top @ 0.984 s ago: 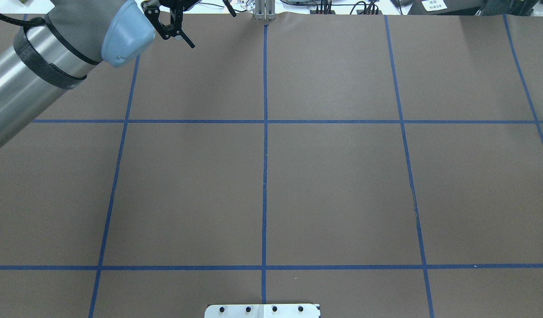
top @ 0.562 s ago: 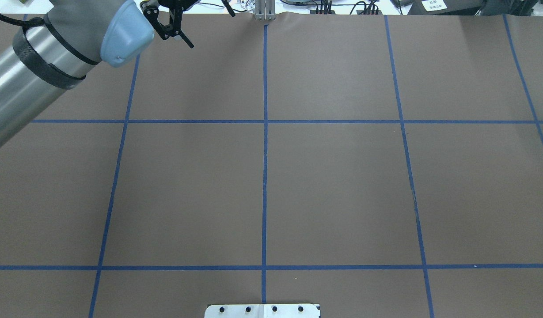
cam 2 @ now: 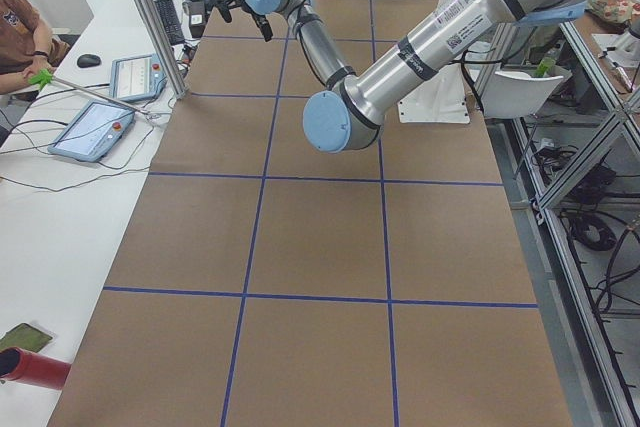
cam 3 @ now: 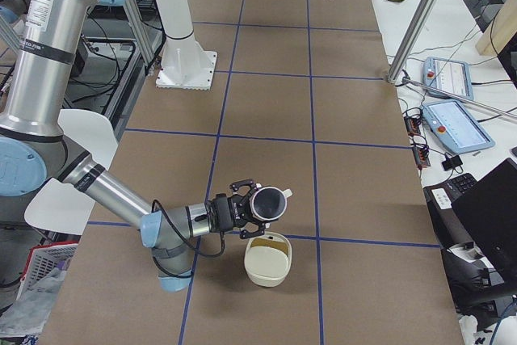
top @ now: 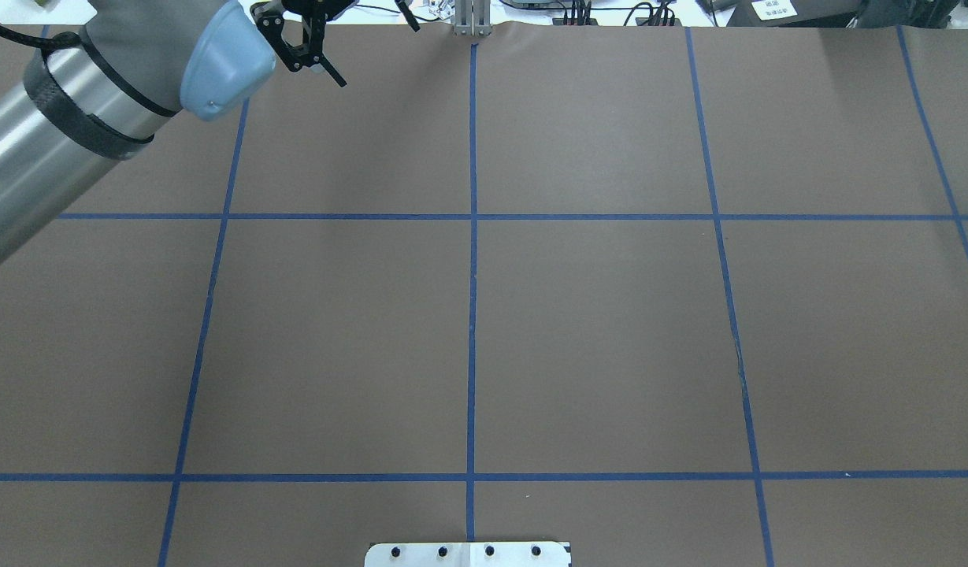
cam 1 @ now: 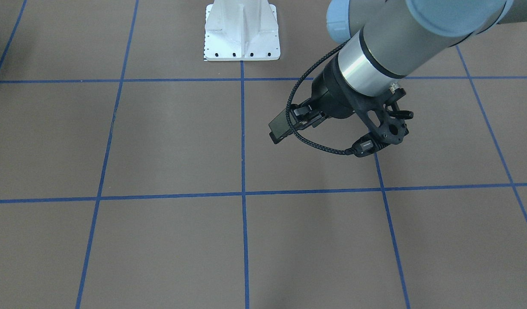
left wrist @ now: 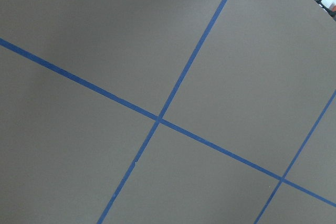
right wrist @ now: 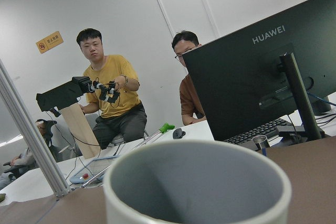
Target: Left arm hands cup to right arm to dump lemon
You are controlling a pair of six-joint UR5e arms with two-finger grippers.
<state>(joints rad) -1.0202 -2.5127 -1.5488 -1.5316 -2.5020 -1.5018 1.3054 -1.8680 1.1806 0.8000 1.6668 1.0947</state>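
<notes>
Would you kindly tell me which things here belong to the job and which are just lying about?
Job: cup, right arm, left arm, bowl by the cup.
Lying about: tablets, monitor, keyboard, red tube.

brown paper covers the table (top: 594,346), ruled into squares by blue tape (top: 472,315). in the left-end view a white desk (cam 2: 60,207) runs along its side at 9 o'clock, with two tablets (cam 2: 95,130) lying on it. in the right wrist view, a plain white wall (right wrist: 121,3) carries a small yellow sign (right wrist: 50,41) at 10 o'clock, and a dark huawei monitor (right wrist: 262,77) stands at 3 o'clock. the light is even and soft
</notes>
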